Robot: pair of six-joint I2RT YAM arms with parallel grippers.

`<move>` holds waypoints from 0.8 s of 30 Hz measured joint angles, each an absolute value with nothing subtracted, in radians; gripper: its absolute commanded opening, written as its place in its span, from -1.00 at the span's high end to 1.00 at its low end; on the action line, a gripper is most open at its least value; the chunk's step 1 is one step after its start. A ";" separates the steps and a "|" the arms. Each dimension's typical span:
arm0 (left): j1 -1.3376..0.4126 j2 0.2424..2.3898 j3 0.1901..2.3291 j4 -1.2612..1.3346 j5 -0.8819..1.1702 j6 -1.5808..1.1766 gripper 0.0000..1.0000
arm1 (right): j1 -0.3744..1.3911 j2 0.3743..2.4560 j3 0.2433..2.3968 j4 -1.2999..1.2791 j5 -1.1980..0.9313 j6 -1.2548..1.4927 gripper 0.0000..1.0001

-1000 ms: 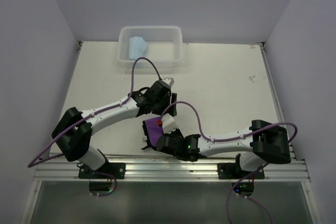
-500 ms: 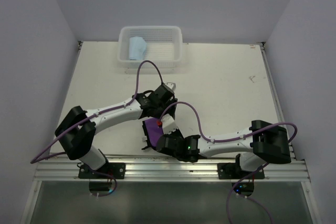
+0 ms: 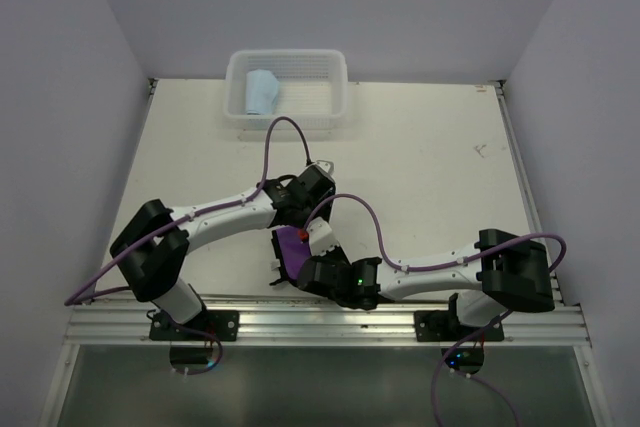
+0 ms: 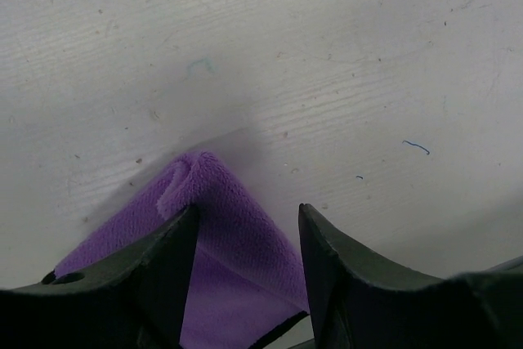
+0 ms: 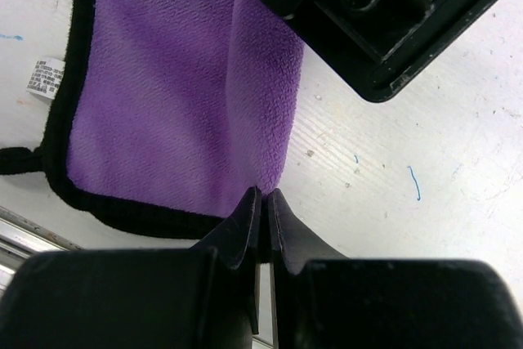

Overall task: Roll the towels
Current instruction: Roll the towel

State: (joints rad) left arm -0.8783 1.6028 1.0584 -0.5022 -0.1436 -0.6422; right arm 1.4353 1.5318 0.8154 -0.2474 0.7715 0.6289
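Left claw (image 4: 248,217) – fingers set apart, lowered over a rolled-up corner of the purple towel (image 4: 233,243). That corner is seen between the two fingers, with the curled fold just beside the tip of one; the bare desk (image 3: 430,167) is seen beyond it.

Right claw (image 5: 263,195) – fingers pressed together, tips placed at the towel's edge where a crease runs across the cloth. Whether any cloth is pinched between them cannot be told.

The purple towel is laid flat near the desk's near edge, a little left of its middle, mostly covered by both wrists in the top view. A black trim is seen along its border, and a small white label (image 5: 43,76) sticks out from one side.

The light blue towel (image 3: 262,92) is kept in the white basket (image 3: 338,97), in its left half, bunched rather than flat. The basket is set at the desk's far edge, left of the middle, well apart from both claws.
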 measured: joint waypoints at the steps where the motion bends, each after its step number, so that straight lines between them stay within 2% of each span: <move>1: -0.878 1.604 1.058 -0.503 -0.147 -0.642 -0.08 | 1.436 1.532 0.815 -0.247 0.772 0.629 1.00; 10: -0.881 1.605 1.053 -0.501 -0.170 -0.643 0.18 | 1.442 1.532 0.815 -0.248 0.773 0.631 1.00; 20: -0.885 1.604 1.002 -0.495 -0.194 -0.643 0.28 | 1.448 1.546 0.815 -0.253 0.778 0.640 1.00; 24: -0.885 1.604 0.986 -0.492 -0.196 -0.644 0.40 | 1.449 1.554 0.819 -0.261 0.785 0.644 1.00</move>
State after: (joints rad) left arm -0.8852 1.6043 0.9863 -0.4915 -0.1963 -0.6441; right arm 1.4487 1.5536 0.8192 -0.2611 0.7845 0.6437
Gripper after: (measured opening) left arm 0.329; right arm 0.050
